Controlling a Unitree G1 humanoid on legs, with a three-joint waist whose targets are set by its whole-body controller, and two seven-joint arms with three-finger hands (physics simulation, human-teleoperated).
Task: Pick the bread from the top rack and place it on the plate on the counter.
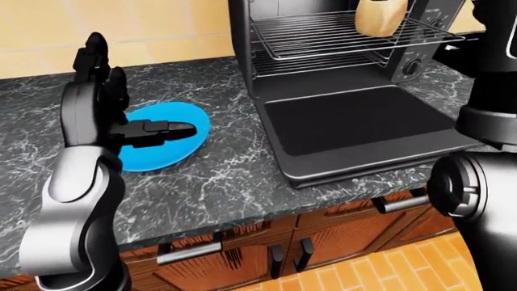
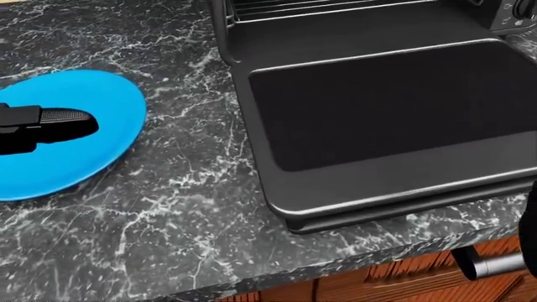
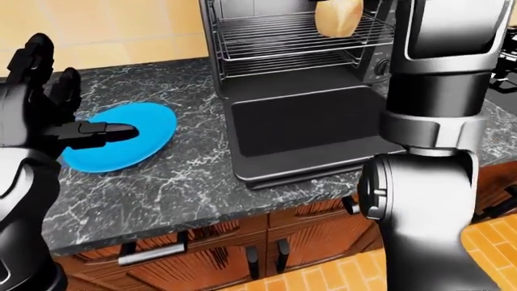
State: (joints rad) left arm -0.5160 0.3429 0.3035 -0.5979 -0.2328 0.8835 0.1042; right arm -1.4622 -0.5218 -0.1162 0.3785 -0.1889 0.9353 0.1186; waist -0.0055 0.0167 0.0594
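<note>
**A:** so where's the bread (image 1: pixel 380 16) sitting? I see it up on the top rack (image 1: pixel 347 36) of the oven (image 1: pixel 323 73), top of the left-eye view, standing upright on the wires

**B:** yep, and the oven door (image 2: pixel 386 119) is folded down flat onto the desk (image 2: pixel 168 207), fills most of the head view's right side

**A:** blue plate (image 2: pixel 101 132) is on the desk left of the oven, well apart from the door

**B:** left robot hand (image 1: pixel 121 121) hangs right over the plate, fingers spread, one finger (image 1: pixel 165 129) pointing out across the blue toward the oven. Open, not holding anything

**A:** and the right robot hand?

**B:** honestly cannot tell. The right arm (image 3: pixel 440 91) goes up past the top edge of the right-eye view just beside the bread, and the fingers aren't visible in any view

**A:** below the desk edge there are wooden cabinet doors (image 1: pixel 323 236) with metal handles (image 1: pixel 190 251), orange floor (image 1: pixel 363 273) at the bottom
</note>
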